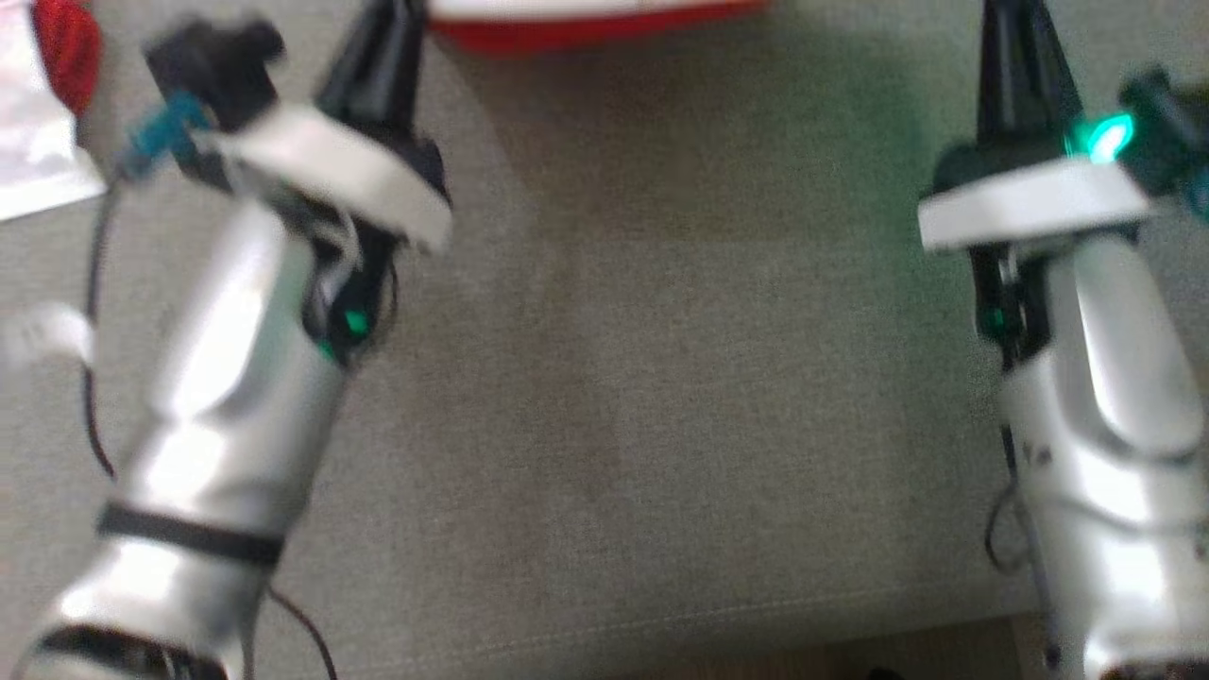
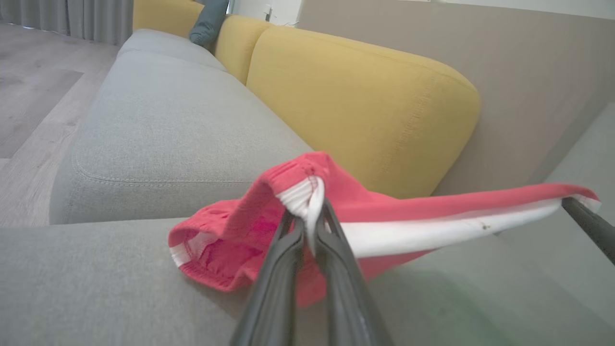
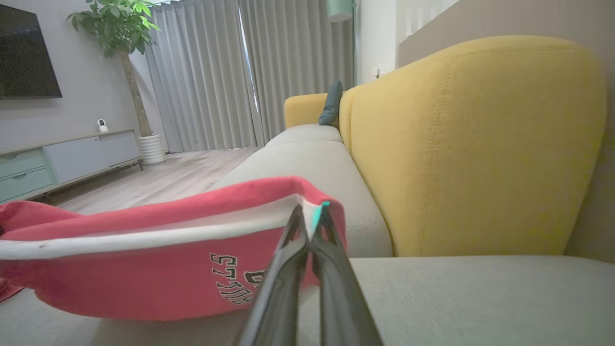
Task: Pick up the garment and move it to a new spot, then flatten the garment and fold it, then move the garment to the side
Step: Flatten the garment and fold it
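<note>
While both grippers pinch it, the garment [image 2: 413,206] hangs stretched between them, low over the grey seat cushion [image 2: 158,134]. One bunched end seems to rest on the seat. The left gripper [image 2: 310,214] has its jaws almost together on the white ribbed hem. The right gripper [image 3: 312,214] is clamped tight on the far corner of that same hem.

Handling guess: a light, limp knit with no stiffness, so it sags wherever it is not held. The ribbed hem is thicker than the red body and makes the best hold point. Corner pinches like these are small and could slip under a hard tug. Black lettering [image 3: 235,281] marks the red face, useful for telling front from back when flattening.

The yellow back cushion [image 3: 471,144] sits just behind and could snag the cloth if it is pushed back. A white-and-red cloth item [image 1: 42,113] lies on the seat near the left arm and may block a set-down on that side. The dark pillow [image 2: 206,24], curtains [image 3: 211,72] and plant [image 3: 115,29] are well apart.
</note>
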